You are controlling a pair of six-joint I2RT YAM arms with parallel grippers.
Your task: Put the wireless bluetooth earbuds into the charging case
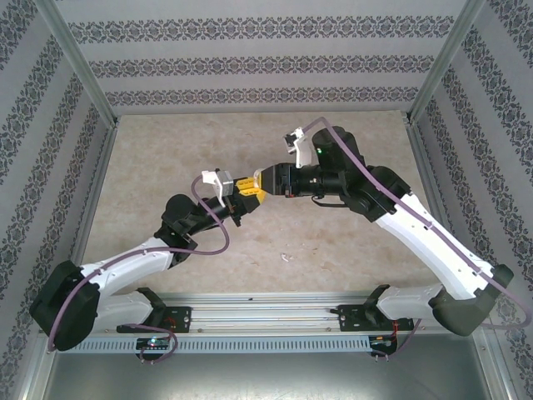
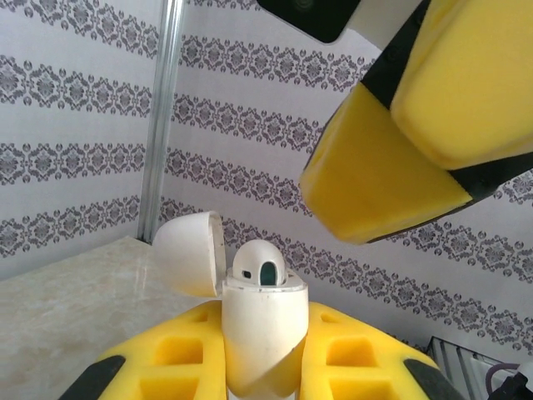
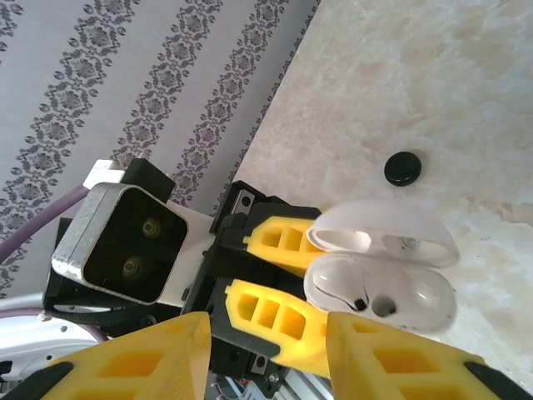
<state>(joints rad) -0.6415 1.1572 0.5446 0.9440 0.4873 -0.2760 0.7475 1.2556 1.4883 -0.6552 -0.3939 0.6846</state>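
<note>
Right wrist view gives you the key relation: the charging case [image 3: 416, 292], lid open, is pinched by the left gripper [image 3: 308, 283], with one white earbud [image 3: 337, 287] seated and the socket [image 3: 383, 306] beside it empty. Your right gripper [image 3: 268, 333], fingers spread with nothing seen between, faces the case's open mouth, close by.

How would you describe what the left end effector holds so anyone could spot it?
Above the middle of the beige marbled table, the two arms meet; the left end effector is shut on a glossy white oval plastic charging case. Its hinged lid stands open and one white earbud sits inside, unlike the small black round object on the table.
</note>
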